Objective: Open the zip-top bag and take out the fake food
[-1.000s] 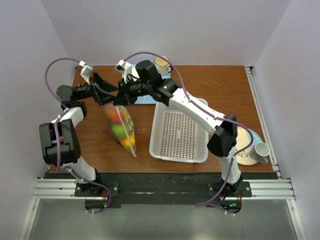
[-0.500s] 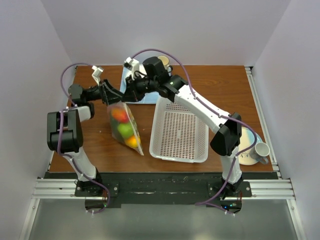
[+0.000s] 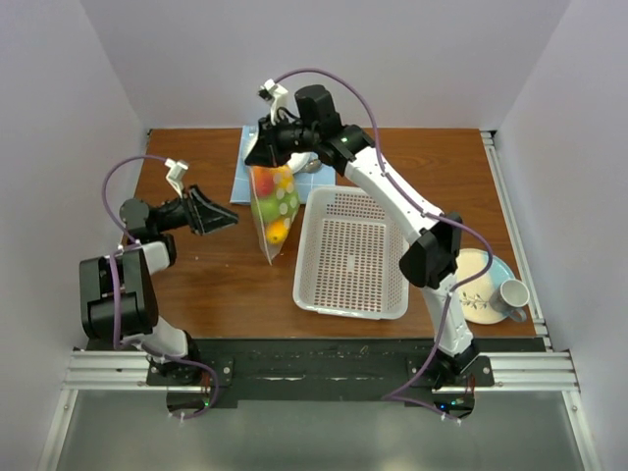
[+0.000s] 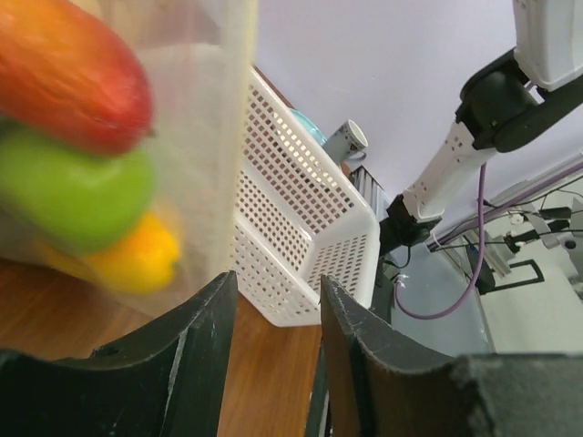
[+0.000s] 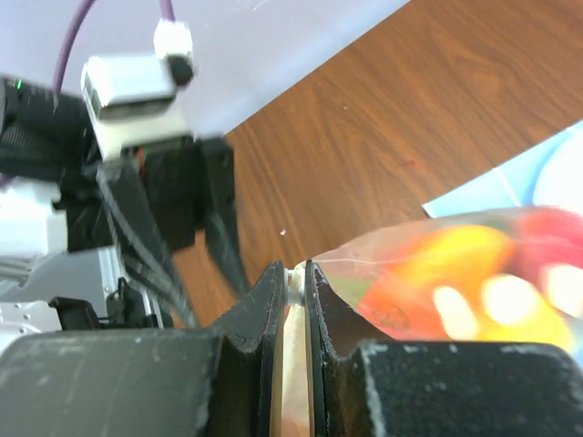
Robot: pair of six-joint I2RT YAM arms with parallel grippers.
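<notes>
The bag (image 3: 271,218) hangs over the far middle of the tabletop (image 3: 211,285), just off the far-left corner of the basket (image 3: 349,312). Its lower tip points down at the wood; I cannot tell whether it touches. The right hand (image 3: 267,149) is pinched tight on the white zip strip at the bag's top edge, its fingers (image 5: 264,300) nearly meeting. The left hand (image 3: 222,220) stands to the bag's left, apart from it, jaws part-way open with nothing between them. A stretch of bare wood separates that hand from the bag.

The bag is clear, soft film with pale dots. The plastic fruit (image 3: 278,233) inside is glossy and rounded: red, green and yellow-orange. The basket is white, rigid and perforated, with flared walls. A flat blue mat (image 3: 242,177) lies behind the bag. A plate (image 3: 488,257) and mug (image 3: 511,293) sit near the right edge.
</notes>
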